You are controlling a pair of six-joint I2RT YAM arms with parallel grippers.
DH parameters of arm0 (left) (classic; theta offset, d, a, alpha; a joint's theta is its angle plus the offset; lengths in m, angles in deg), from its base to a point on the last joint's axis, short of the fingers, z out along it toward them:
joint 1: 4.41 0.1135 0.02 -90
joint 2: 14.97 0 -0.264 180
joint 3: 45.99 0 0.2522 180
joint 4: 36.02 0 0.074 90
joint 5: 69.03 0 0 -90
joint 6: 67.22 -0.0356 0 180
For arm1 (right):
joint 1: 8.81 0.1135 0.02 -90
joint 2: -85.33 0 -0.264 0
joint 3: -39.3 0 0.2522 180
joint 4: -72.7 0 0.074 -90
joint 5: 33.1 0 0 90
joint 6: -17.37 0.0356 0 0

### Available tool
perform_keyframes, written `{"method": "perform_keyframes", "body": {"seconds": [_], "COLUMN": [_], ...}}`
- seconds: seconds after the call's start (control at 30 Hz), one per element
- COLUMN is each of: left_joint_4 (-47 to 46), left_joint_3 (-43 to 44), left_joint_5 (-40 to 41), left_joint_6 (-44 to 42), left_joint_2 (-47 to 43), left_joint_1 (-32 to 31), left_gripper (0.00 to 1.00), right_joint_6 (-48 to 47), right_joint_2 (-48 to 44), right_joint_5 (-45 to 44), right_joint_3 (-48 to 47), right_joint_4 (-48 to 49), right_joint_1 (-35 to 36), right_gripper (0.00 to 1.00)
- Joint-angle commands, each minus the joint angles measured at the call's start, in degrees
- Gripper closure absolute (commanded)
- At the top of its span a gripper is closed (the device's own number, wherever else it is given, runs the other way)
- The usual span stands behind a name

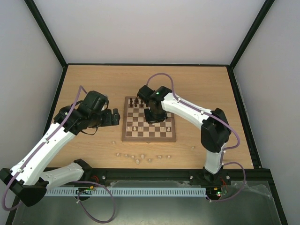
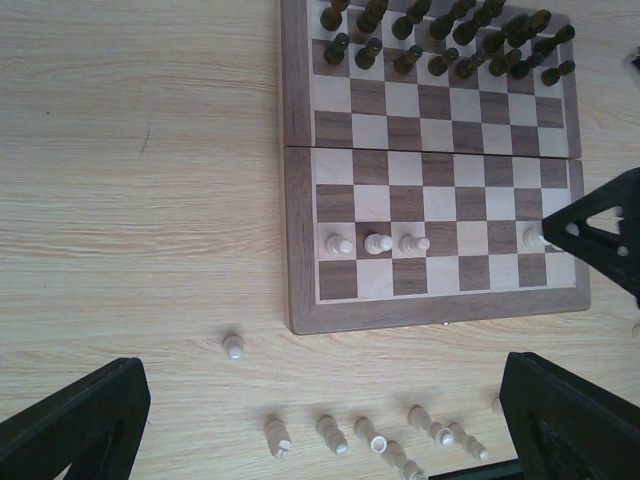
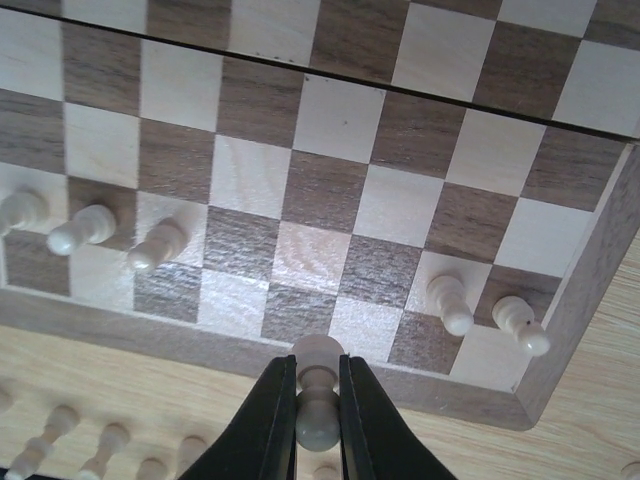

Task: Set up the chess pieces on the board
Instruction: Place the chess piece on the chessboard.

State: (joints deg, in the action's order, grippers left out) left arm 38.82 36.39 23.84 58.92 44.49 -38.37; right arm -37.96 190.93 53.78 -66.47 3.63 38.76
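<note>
My right gripper (image 3: 317, 405) clamps a pale piece (image 3: 317, 356) over the border of the board (image 3: 120, 325), which carries two rows of dark pieces (image 2: 440, 62) and five pale pawns (image 3: 160, 243); my left gripper (image 1: 114, 117) hangs wide apart.

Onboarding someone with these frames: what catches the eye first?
The right gripper, shut on a cream pawn over the board's near border. Next, the dark set, already ranked in two rows along the board's far side, against a few cream pawns on the near side. Then the loose cream pieces strewn on the table before the board, with the left gripper open beside it.
</note>
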Motion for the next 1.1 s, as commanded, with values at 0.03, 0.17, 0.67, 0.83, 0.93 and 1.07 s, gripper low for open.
{"method": "perform_keyframes", "body": {"seconds": [0.03,0.17,0.67,0.83,0.93,1.07], "left_joint_4": [-0.2,-0.2,-1.3,-1.5,-1.7,-1.6], "left_joint_3": [-0.7,-0.8,-2.1,-2.3,-2.6,-2.8], "left_joint_5": [-1.2,-1.3,-2.1,-2.2,-2.2,-2.1], "left_joint_6": [-1.2,-1.6,-1.8,-1.7,-1.6,-1.7], "left_joint_2": [-1.3,-1.2,-0.8,-0.8,-1.0,-1.0], "left_joint_1": [0.8,1.2,1.6,1.7,1.6,1.6], "left_gripper": [0.01,0.01,0.01,0.01,0.01,0.01], "right_joint_6": [-1.8,-1.5,-1.5,-1.5,-1.4,-1.4], "right_joint_2": [3.2,3.4,4.0,4.4,4.2,4.4], "right_joint_5": [-1.2,-0.8,-1.7,-2.0,-2.5,-2.7], "right_joint_3": [1.7,4.5,10.9,11.3,11.8,12.0], "right_joint_4": [-2.0,-0.8,6.0,6.9,7.5,7.7], "right_joint_1": [-0.5,-0.6,-1.3,-1.5,-1.7,-2.0], "right_gripper": [0.93,0.93,0.93,0.93,0.92,0.92]}}
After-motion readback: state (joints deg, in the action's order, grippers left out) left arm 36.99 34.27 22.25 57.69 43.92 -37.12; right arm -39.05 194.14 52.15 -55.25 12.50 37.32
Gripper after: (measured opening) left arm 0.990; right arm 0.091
